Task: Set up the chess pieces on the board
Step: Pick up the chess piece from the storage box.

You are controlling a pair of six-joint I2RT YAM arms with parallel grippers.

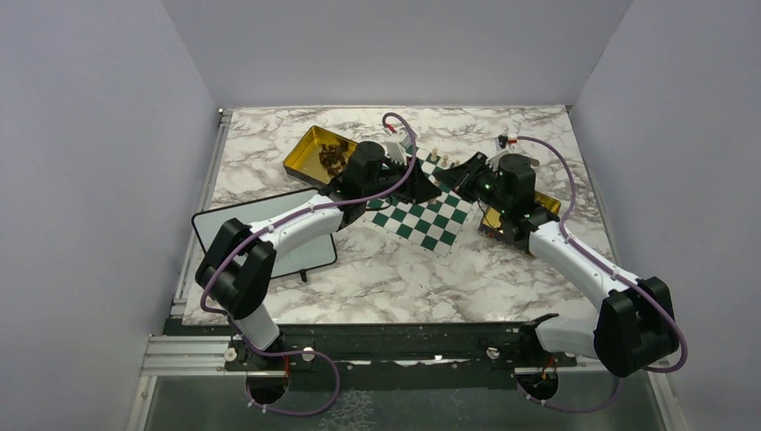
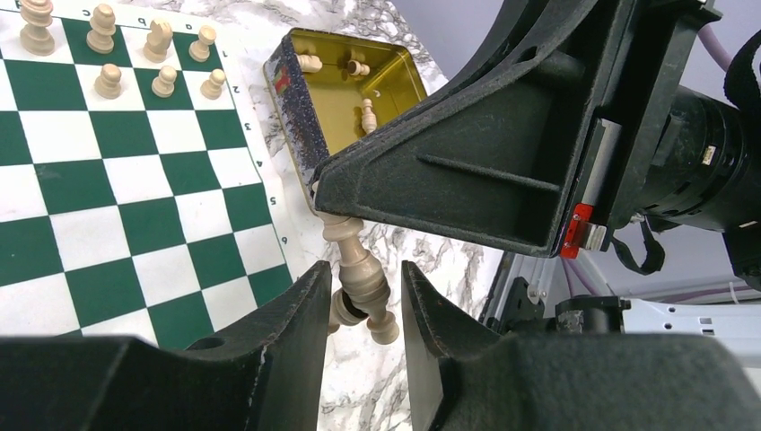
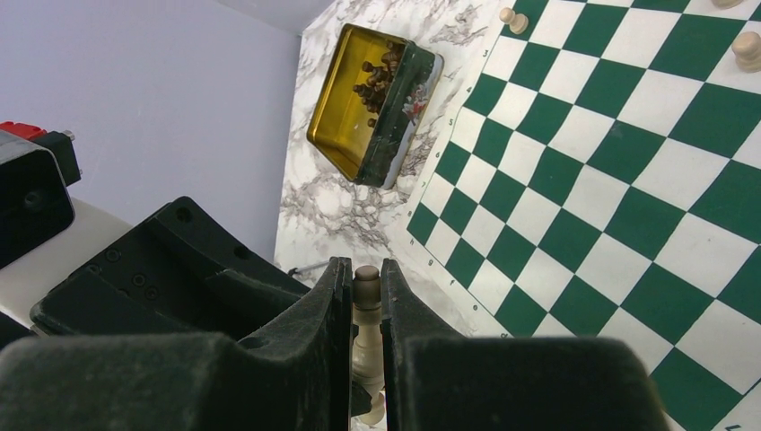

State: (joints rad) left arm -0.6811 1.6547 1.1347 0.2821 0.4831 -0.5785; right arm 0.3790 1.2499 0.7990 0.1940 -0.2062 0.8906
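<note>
The green-and-white board (image 1: pixel 431 220) lies at the table's middle, and several beige chess pieces (image 2: pixel 161 81) stand in two rows at its far corner. My right gripper (image 3: pixel 365 265) is shut on a beige chess piece (image 3: pixel 366 305), lifted above the board's edge. In the left wrist view that piece (image 2: pixel 359 278) hangs below the right gripper's finger (image 2: pixel 449 171) and reaches down between the fingers of my left gripper (image 2: pixel 363 269). The left jaws stand apart around it, with a gap showing on the right side. In the top view the two grippers meet at the board's far side, left (image 1: pixel 437 187) and right (image 1: pixel 462 177).
A gold tin (image 2: pixel 359 90) with a few loose beige pieces sits just off the board's right edge. Another gold tin (image 3: pixel 372 99) with dark pieces lies off the far left corner. A black-framed whiteboard (image 1: pixel 224 224) rests at the table's left.
</note>
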